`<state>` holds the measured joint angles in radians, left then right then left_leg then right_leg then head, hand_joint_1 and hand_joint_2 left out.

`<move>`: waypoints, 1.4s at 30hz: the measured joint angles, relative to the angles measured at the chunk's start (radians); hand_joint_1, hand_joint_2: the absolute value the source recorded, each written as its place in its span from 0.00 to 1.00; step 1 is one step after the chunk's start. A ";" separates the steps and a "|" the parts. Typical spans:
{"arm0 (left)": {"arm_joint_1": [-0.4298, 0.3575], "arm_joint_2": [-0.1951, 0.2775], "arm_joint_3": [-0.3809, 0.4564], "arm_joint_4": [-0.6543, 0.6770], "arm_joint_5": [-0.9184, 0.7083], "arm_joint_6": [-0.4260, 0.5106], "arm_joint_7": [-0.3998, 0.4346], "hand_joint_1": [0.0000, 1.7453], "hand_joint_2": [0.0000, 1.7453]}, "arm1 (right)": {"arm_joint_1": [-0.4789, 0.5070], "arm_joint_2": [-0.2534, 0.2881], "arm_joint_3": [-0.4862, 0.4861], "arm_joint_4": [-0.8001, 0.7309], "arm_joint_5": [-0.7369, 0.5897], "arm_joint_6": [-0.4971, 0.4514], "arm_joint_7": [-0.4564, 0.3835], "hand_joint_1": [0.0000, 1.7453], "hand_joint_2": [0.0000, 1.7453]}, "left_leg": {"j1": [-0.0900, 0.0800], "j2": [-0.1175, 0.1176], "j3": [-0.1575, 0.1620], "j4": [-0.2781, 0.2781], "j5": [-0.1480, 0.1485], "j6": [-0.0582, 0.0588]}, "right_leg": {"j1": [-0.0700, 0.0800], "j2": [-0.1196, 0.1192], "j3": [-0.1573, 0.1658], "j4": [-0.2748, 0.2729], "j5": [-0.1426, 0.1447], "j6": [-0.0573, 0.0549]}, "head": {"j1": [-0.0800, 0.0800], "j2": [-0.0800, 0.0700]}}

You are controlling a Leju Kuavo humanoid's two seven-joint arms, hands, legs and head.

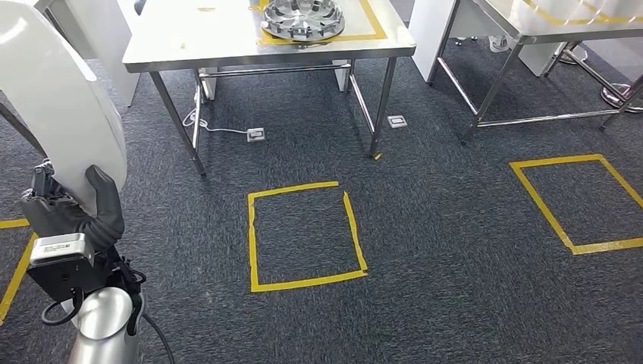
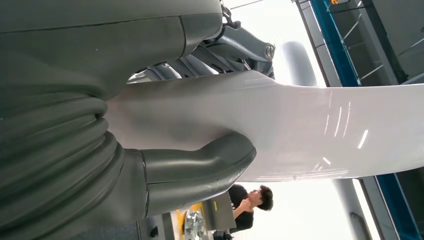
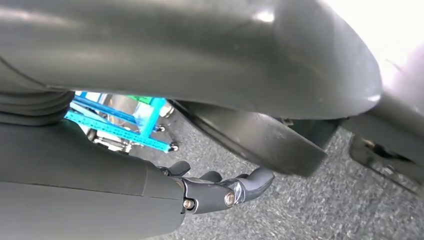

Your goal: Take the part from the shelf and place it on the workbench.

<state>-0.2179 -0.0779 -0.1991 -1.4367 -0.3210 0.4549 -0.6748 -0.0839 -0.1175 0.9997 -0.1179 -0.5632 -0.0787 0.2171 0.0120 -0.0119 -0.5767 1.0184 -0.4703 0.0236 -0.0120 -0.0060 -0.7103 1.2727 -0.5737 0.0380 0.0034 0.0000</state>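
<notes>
One white part (image 1: 53, 98) is gripped in the left hand (image 1: 72, 216), right hand (image 3: 220, 190) curled and empty; carry it level toward the counter (image 1: 189, 45), setting it beside the wheel hub (image 1: 303, 19)

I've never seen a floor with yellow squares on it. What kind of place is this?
Probably a factory workshop or robot test lab: steel workbenches, a metal wheel-like part on one, and taped yellow squares marking spots on the carpet.

No text, label or number can be read anywhere.
</notes>
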 joint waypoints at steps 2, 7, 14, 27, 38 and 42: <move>0.001 -0.001 0.000 0.000 0.000 0.001 0.000 1.00 1.00 | 0.001 0.000 0.000 0.000 -0.007 0.004 0.002 0.00 0.00 | 0.000 -0.002 0.012 0.000 -0.009 -0.005 | 0.000 0.000 0.044 -0.123 0.084 -0.007 | 0.000 0.000; -0.003 -0.004 0.000 0.000 0.000 0.000 -0.001 1.00 1.00 | 0.001 0.000 0.000 0.000 -0.030 0.033 0.000 0.00 0.00 | -0.003 -0.004 0.025 0.008 -0.019 -0.036 | 0.011 0.000 0.102 -0.260 0.116 -0.039 | -0.001 0.000; 0.001 -0.004 -0.001 0.000 0.000 -0.001 -0.002 1.00 1.00 | 0.002 0.001 0.000 0.000 -0.036 0.046 0.015 0.00 0.00 | 0.000 0.004 -0.132 0.273 -0.113 -0.058 | 0.007 0.002 0.157 -0.267 0.090 -0.068 | -0.010 0.000; 0.011 -0.014 0.002 -0.014 -0.004 -0.013 -0.008 1.00 1.00 | -0.004 0.001 0.001 0.000 -0.044 0.047 0.007 0.00 0.00 | -0.002 0.005 -0.007 -0.002 0.014 0.006 | 0.007 0.004 0.091 -0.060 0.020 -0.014 | -0.003 0.000; 0.036 -0.014 0.012 -0.025 -0.001 -0.014 -0.010 1.00 1.00 | 0.010 -0.002 0.003 0.000 -0.036 0.016 0.004 0.00 0.00 | -0.007 -0.007 0.095 0.002 -0.077 -0.027 | 0.020 0.008 0.067 -0.265 0.164 -0.051 | -0.001 0.000; 0.043 -0.013 0.013 -0.031 0.004 -0.017 -0.016 1.00 1.00 | 0.008 0.000 0.004 0.000 -0.034 0.012 0.008 0.00 0.00 | -0.005 0.000 0.001 0.172 -0.094 -0.044 | 0.013 0.007 0.119 -0.270 0.136 -0.071 | -0.011 0.000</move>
<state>-0.1745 -0.0906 -0.1858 -1.4677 -0.3168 0.4375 -0.6909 -0.0758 -0.1178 1.0033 -0.1175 -0.5971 -0.0665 0.2250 0.0075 -0.0117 -0.5756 1.1905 -0.5648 -0.0209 0.0013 0.0013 -0.5914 1.0024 -0.4380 -0.0327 -0.0076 0.0000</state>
